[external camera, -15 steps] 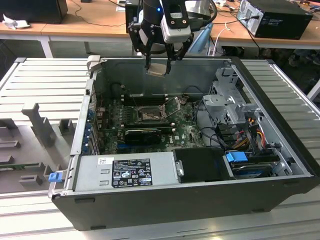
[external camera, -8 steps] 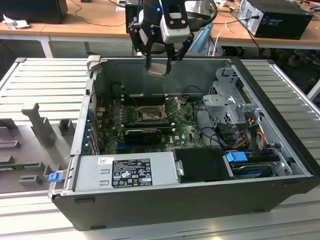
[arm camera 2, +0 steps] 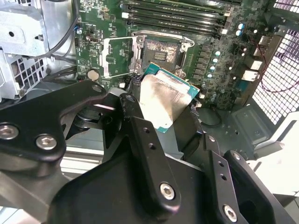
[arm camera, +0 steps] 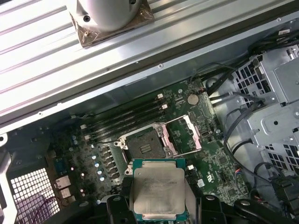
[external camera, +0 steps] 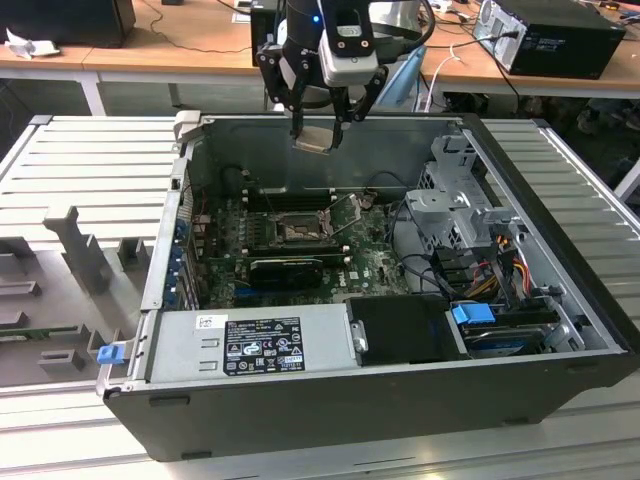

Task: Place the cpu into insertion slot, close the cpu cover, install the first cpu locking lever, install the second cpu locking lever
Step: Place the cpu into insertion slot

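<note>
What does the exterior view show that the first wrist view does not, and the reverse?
The exterior view adds the black metal computer case, its grey metal power supply box, a blue plastic latch at the case corner, and the black claw from outside. The first wrist view adds the round silver coin battery and the silvery metal cpu cover, swung open beside the square socket. Both show the silvery-grey square cpu held in the claw, the green motherboard and the open, empty socket.

exterior view: high, overlooking case (external camera: 400,400) | both wrist views: near, downward, sharing insertion slot (arm camera 2: 161,53) (arm camera: 145,147)
</note>
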Robot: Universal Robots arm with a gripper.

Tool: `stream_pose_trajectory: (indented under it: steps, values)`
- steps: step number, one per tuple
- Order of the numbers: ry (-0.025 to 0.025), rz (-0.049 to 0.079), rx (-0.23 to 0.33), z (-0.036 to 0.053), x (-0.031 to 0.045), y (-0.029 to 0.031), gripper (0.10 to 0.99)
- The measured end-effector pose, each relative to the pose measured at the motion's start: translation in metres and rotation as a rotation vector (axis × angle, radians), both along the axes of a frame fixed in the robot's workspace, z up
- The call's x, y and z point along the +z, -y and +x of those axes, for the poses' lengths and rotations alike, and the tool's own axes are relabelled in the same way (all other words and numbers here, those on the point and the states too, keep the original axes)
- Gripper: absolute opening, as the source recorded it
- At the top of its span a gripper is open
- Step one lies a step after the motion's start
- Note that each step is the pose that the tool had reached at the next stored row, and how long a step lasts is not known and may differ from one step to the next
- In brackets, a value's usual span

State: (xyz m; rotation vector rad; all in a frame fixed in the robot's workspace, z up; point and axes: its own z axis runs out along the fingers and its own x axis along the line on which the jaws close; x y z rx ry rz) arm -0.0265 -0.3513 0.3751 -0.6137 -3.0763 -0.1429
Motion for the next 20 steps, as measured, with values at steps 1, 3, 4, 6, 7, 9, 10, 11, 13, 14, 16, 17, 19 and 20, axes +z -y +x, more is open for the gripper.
stream_pose_trajectory:
  steps: [1,3,4,6,7,9,10,11,13,14,16,17,19,20]
  values:
    - [0.0000,0.000,-0.003,0.0000,0.0000,0.0000,0.529]
    - [0.0000,0.000,-0.011,0.0000,0.0000,0.0000,0.529]
    - [0.0000,0.000,-0.014,0.0000,0.0000,0.0000,0.529]
    - [0.0000,0.000,-0.020,0.0000,0.0000,0.0000,0.529]
    - [0.0000,0.000,-0.025,0.0000,0.0000,0.0000,0.529]
    - [0.0000,0.000,-0.033,0.0000,0.0000,0.0000,0.529]
    - [0.0000,0.000,-0.036,0.0000,0.0000,0.0000,0.529]
    - [0.0000,0.000,-0.038,0.0000,0.0000,0.0000,0.529]
    - [0.0001,0.000,-0.045,0.0000,0.0000,0.0000,0.529]
    - [0.0000,0.000,-0.047,0.0000,0.0000,0.0000,0.529]
    - [0.0000,0.000,-0.054,0.0000,0.0000,0.0000,0.529]
    - [0.0000,0.000,-0.057,0.0000,0.0000,0.0000,0.529]
    - [0.0000,0.000,-0.062,0.0000,0.0000,0.0000,0.529]
    - [0.0000,0.000,-0.065,0.0000,0.0000,0.0000,0.529]
